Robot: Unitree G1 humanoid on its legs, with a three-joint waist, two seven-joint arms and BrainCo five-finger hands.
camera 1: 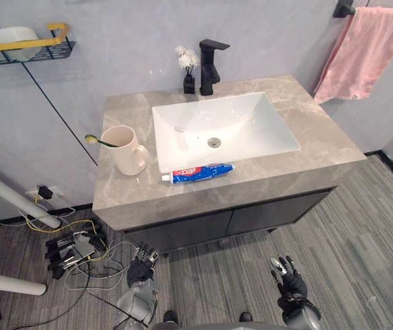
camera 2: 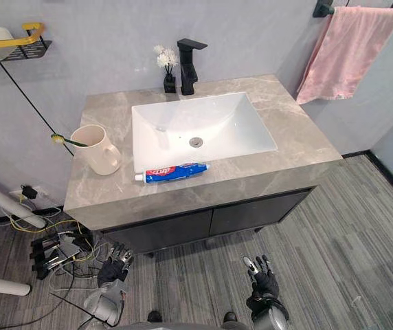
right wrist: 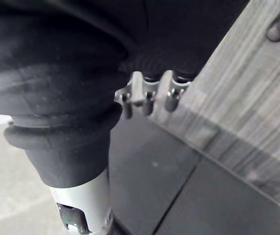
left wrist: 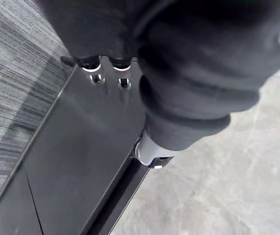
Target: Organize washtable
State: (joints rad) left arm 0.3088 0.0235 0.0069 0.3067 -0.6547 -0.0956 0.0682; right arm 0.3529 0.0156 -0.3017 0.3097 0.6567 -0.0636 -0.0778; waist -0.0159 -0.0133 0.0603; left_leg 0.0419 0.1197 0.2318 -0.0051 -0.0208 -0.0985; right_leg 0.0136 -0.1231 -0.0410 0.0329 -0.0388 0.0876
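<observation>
Hanging low before the dark cabinet doors, the left hand and the right hand are seen above the striped grey floor, well below the table. Both are held with fingers loosely spread and pointing forward and down, and nothing is gripped in either. The right hand is already moving fast, so a tidying step is judged to be under way.

The toothpaste tube is laid flat on the narrow strip between the sink and the front edge of the table, its white cap turned toward the mug. It is probably the item to be put in order, since it is left loose near the edge. The toothbrush is stood slanting in the mug, propped on the rim.

The table top is a smooth stone slab, beige-grey with pale veins. The sink is a glossy white rectangle with sloped walls. The mug is matte cream with a thick handle; the tube is soft, flattened and shiny. A square black tap and a small black vase of white flowers are set at the back, out of the way. A soft pink towel is draped over a rail.
</observation>
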